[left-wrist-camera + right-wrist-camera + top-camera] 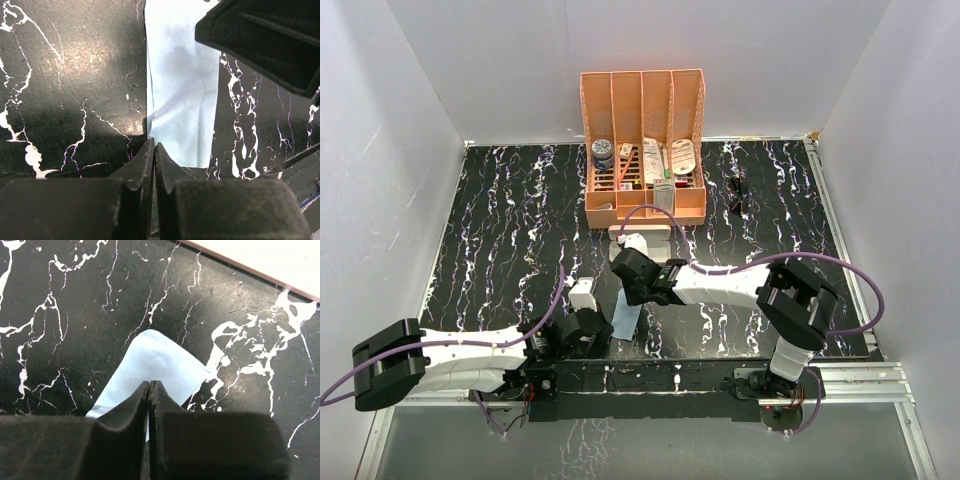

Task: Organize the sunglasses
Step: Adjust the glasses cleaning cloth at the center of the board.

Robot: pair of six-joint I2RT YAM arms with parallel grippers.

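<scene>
The black sunglasses lie on the table to the right of the orange organizer, far from both grippers. A light blue cloth hangs between the two grippers near the table's front middle. My left gripper is shut on the cloth's near corner; the wrist view shows the jaws closed at the edge of the cloth. My right gripper is shut on the cloth's far end, with its jaws closed over the cloth. The pink case lies just beyond the right gripper.
An orange divided organizer with several small items stands at the back centre. White walls enclose the black marbled table. The right gripper's black body looms at the upper right of the left wrist view. The case's edge shows in the right wrist view.
</scene>
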